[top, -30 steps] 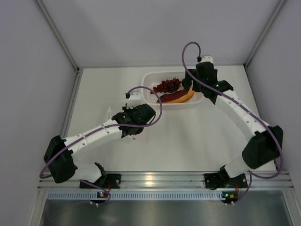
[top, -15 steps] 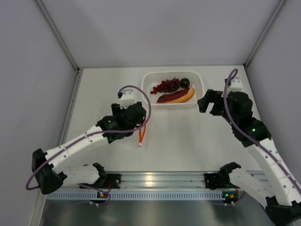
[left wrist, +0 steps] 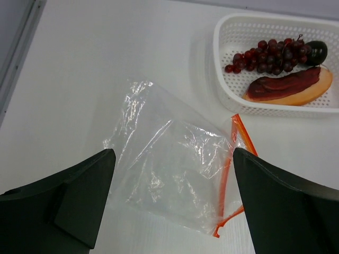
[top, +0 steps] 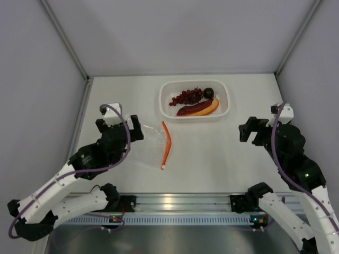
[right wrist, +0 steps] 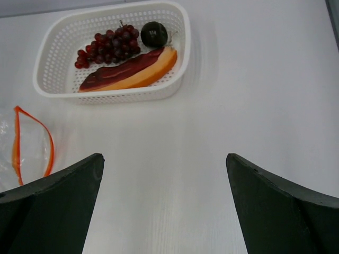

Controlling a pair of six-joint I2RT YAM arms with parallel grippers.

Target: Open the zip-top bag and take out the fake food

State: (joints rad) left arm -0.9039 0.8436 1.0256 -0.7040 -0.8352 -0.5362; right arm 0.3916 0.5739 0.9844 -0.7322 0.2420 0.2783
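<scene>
The zip-top bag (top: 150, 144) lies flat and empty on the table, left of centre, its orange-red zip strip (top: 167, 144) curving along its right edge. Seen from the left wrist, the clear bag (left wrist: 169, 174) sits just beyond my open left gripper (left wrist: 174, 153), which touches nothing. The fake food rests in the white basket (top: 162, 101): a grape cluster (top: 186, 97), a long orange-and-maroon piece (top: 198, 109) and a dark round fruit (top: 208, 93). My left gripper (top: 117, 129) hangs near-left of the bag. My right gripper (top: 254, 129) is open and empty, right of the basket (right wrist: 106, 95).
Grey walls close in the table on the left, back and right. A metal rail with both arm bases runs along the near edge (top: 169, 201). The zip strip (right wrist: 18, 143) shows at the left edge of the right wrist view.
My left gripper opened, let go of the bag and drew back to the near left; the bag now lies flat. My right arm pulled away from the basket to the near right.
</scene>
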